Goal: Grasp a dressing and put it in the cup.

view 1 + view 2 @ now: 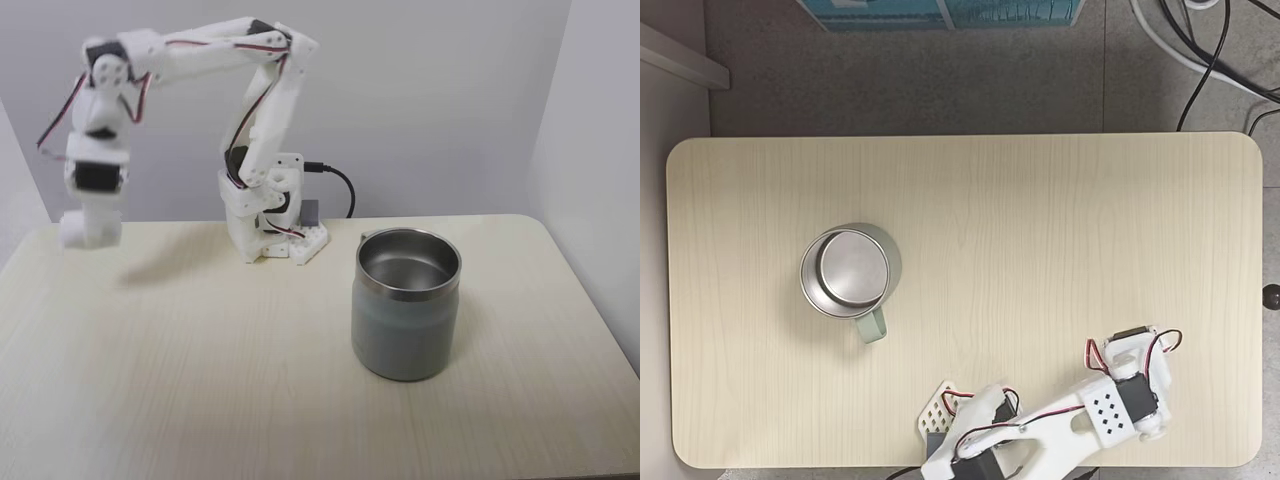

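The cup [405, 318] is a wide steel mug with grey sides and a shiny, empty inside, standing right of centre on the table. From above, the cup [835, 298] is left of centre with its handle toward the arm's side. My white gripper [88, 236] points down and hangs a little above the table's far left corner, well away from the cup. Its fingertips blur into one white block with the dressing, so I cannot tell whether they are open or shut. The dressing is the white roll at my gripper's tip. From above, the wrist [1127, 395] covers the gripper.
The arm's base [268, 225] stands at the table's rear middle with a black cable behind it. The light wooden table [1040, 230] has rounded corners. Walls close in behind and on the right in the front-facing fixed view. Cables lie on the floor [1200, 60].
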Controlling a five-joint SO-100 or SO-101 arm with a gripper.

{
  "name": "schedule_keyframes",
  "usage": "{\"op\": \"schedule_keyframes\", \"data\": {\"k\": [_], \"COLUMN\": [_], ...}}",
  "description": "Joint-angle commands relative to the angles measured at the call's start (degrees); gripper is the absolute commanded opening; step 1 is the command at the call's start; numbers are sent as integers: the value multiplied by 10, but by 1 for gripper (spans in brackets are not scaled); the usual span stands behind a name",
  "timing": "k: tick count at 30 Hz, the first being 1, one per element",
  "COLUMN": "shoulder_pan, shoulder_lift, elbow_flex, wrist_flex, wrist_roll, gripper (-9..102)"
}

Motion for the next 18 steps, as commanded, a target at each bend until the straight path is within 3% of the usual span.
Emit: {"op": "schedule_keyframes", "data": {"k": [1, 10, 18], "shoulder_pan": [-20, -85, -230], "shoulder_lift": [-42, -11, -11], "elbow_flex": [71, 250, 336], "wrist_flex": [47, 150, 215], "wrist_roll": [33, 155, 291], "gripper": [0, 0, 0]}}
